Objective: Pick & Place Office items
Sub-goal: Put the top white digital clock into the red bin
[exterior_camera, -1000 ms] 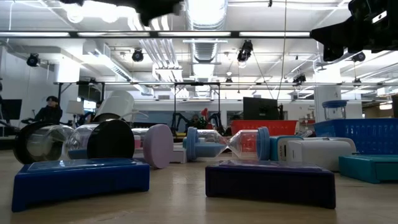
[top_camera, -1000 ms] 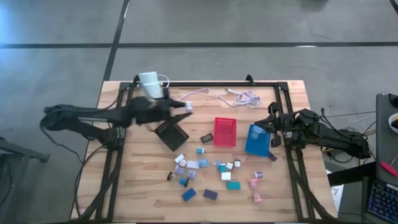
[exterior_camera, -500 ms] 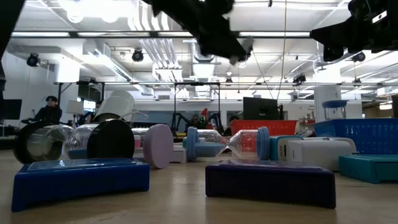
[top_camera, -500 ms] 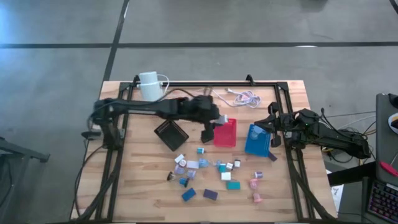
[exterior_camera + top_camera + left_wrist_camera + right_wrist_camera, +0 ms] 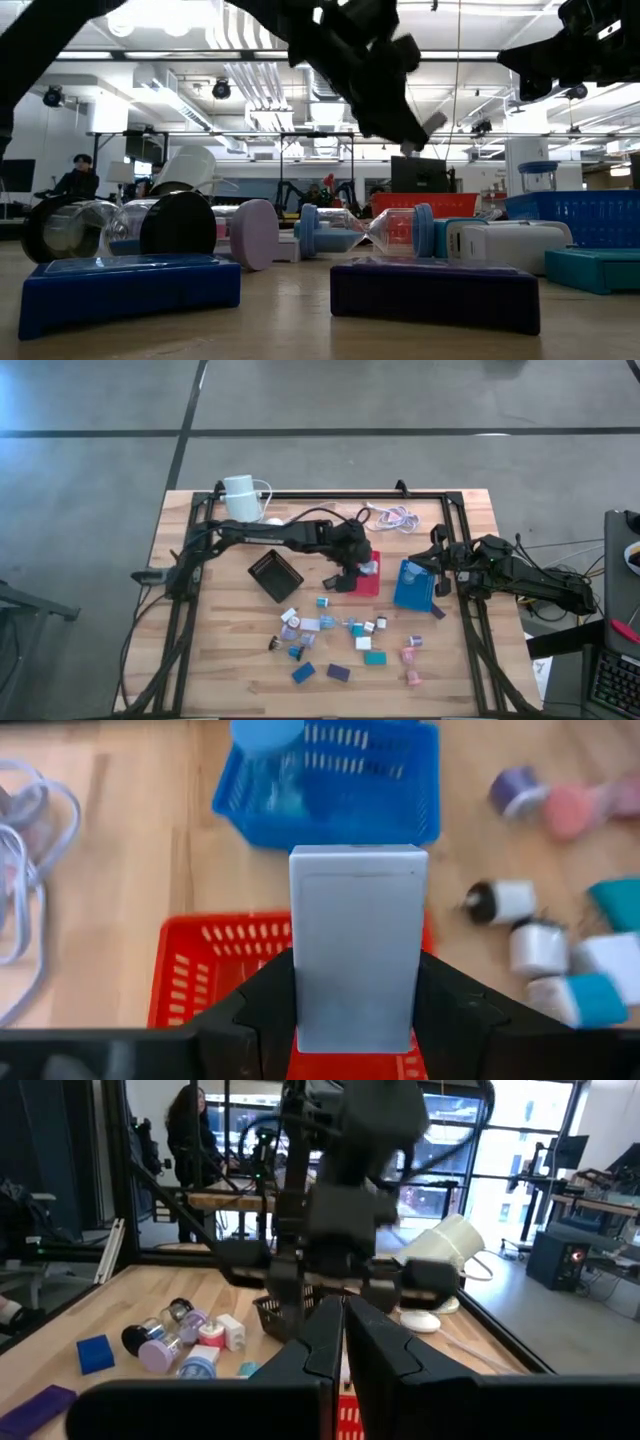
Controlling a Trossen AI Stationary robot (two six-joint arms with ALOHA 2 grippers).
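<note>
My left gripper (image 5: 366, 568) hangs over the red tray (image 5: 364, 584), shut on a white rectangular block (image 5: 357, 935). The low view shows the block (image 5: 432, 122) high above the table. Most office items (image 5: 330, 628), small teal, blue, purple, white and pink pieces, lie scattered on the wood nearer the front edge. The blue tray (image 5: 412, 588) holds a clear piece with a blue cap (image 5: 268, 740). At the table's right side my right gripper (image 5: 438, 564) waits, its fingers (image 5: 322, 1342) shut on nothing. My left gripper pinches the white block by its two long sides (image 5: 300, 990), one dark finger (image 5: 262, 1012) on each. The fingers slant down from the table's left and lie along the block. Its free end (image 5: 357, 860) sticks out past the fingertips. It is lifted clear above the red tray (image 5: 215, 975).
A black tray (image 5: 275, 576) sits left of the red one. A white cylinder (image 5: 240, 495) with a cable (image 5: 395, 515) stands at the far edge. A black frame (image 5: 190, 610) runs along the table's sides. People show in the room beyond.
My left gripper has swung from beside the white cylinder toward the table's right and near edges and has sunk, tipping its fingers downward. It has carried the white block along and now hangs over the red tray.
</note>
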